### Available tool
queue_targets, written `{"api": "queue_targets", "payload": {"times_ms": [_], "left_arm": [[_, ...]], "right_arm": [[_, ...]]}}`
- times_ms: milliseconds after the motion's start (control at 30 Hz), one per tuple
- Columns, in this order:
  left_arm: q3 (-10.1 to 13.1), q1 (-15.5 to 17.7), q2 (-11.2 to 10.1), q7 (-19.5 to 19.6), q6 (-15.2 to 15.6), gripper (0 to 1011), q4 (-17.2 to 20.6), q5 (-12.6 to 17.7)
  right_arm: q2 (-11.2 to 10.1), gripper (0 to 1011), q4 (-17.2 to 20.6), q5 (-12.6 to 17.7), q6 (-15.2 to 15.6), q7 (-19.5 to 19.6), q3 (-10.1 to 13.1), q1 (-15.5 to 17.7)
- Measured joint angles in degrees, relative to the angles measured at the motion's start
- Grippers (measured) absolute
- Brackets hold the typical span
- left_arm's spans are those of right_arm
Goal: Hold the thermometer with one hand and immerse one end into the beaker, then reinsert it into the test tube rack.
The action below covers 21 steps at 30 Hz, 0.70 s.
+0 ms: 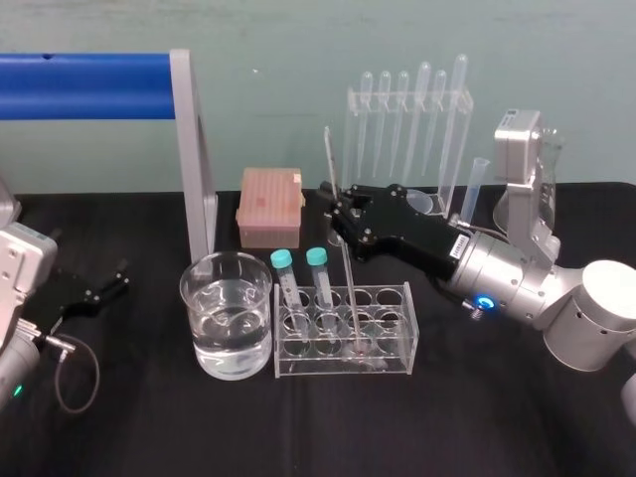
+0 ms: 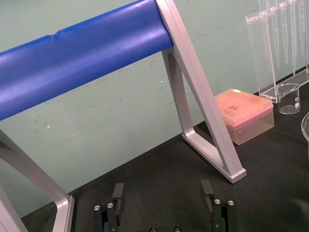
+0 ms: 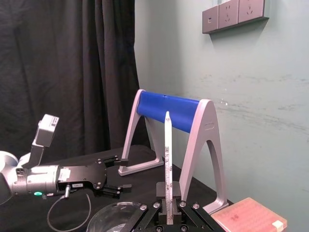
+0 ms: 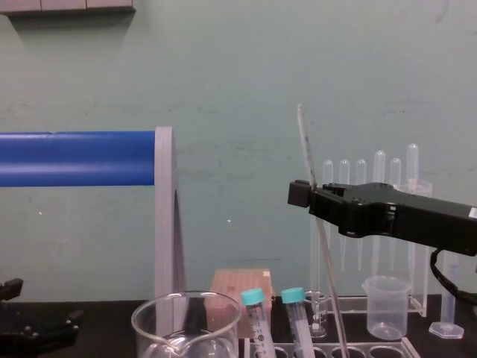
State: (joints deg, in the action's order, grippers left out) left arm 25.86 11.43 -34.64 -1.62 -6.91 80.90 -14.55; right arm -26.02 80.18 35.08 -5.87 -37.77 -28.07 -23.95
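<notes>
At 9 o'clock on the table, the left gripper (image 1: pixel 119 277) rests parked with its jaws wide and nothing between them. At 7 o'clock stands the beaker (image 1: pixel 195 316), roughly half full of clear liquid (image 1: pixel 231 343). Just beside it at 6 o'clock is the rack (image 1: pixel 393 338); its 9 o'clock end carries two teal-capped tubes (image 1: pixel 289 288), whose contents cannot be made out. The thermometer (image 1: pixel 349 288) stands in a hole near the rack's middle, red bulb (image 1: pixel 356 350) at the bottom, top leaning slightly toward 11 o'clock. The right gripper (image 1: pixel 336 211), reaching in from 3 o'clock, has its jaws closed on the rod well above the rack. Whether the rod is about to be drawn out or has been seated cannot be told. If drawing out: pull along the rod's own lean and clamp lightly, since thin glass probably snaps under side load. Raise the bulb clear of the rack top before travelling toward 9 o'clock, then lower it inside the beaker rim. At 12 o'clock are a pink box (image 1: pixel 269 206) and a stand of pipettes (image 1: pixel 409 129). A small plastic beaker (image 4: pixel 386 306) there looks empty.
</notes>
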Motion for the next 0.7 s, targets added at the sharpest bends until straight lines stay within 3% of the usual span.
{"api": "queue_targets", "payload": {"times_ms": [533,600,700], "left_arm": [[0.0,0.0,0.0,0.0,0.0,1008,0.0,0.0],[0.0,0.0,0.0,0.0,0.0,1008,0.0,0.0],[0.0,0.0,0.0,0.0,0.0,1008,0.0,0.0]], "right_arm": [[0.1,72,-0.2,-0.5,0.1,0.0,-0.1,-0.1],[0.1,96,-0.2,-0.5,0.1,0.0,-0.1,-0.1],[0.1,226,-0.1,-0.4,0.1,0.0,0.0,-0.1]]}}
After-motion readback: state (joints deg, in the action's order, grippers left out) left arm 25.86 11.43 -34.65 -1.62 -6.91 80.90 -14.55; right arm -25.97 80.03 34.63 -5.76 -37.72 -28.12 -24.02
